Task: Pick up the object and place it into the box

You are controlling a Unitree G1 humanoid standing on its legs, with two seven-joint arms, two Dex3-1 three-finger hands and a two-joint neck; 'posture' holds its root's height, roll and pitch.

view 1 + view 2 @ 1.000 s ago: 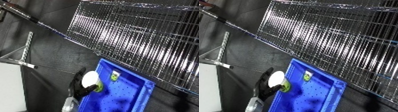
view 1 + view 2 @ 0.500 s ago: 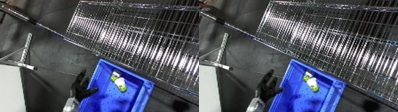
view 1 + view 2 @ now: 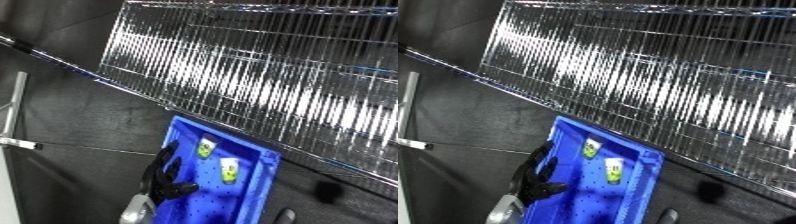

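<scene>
**Release confirmed: object now in the bin, left hand empty**

Change noted: a second ago my left hand (image 3: pixel 167 172) carried a round white object with a yellow-green part over the bin's left wall. Half a second ago that object was already out of the hand and lying inside. Now the hand sits at the left wall of the blue bin (image 3: pixel 258 192), fingers relaxed and spread, gripping nothing. The view has also tilted between pictures; I put that down to the head camera, not the bin.

Judgement: the placing step looks done for this object. What I would expect to remain is clearing the hand from the bin.

Objects: two small pale cups with green marks lie on the perforated floor. One cup (image 3: pixel 206 146) rests toward 12 o'clock, near the far wall; the second cup (image 3: pixel 229 169) lies just beside it toward 4 o'clock. I cannot tell which one I released.

Surroundings: a wire rack (image 3: pixel 266 75) runs behind the bin from 10 to 3 o'clock.

Right hand: only a fingertip visible, at the bottom edge just right of the bin.
</scene>
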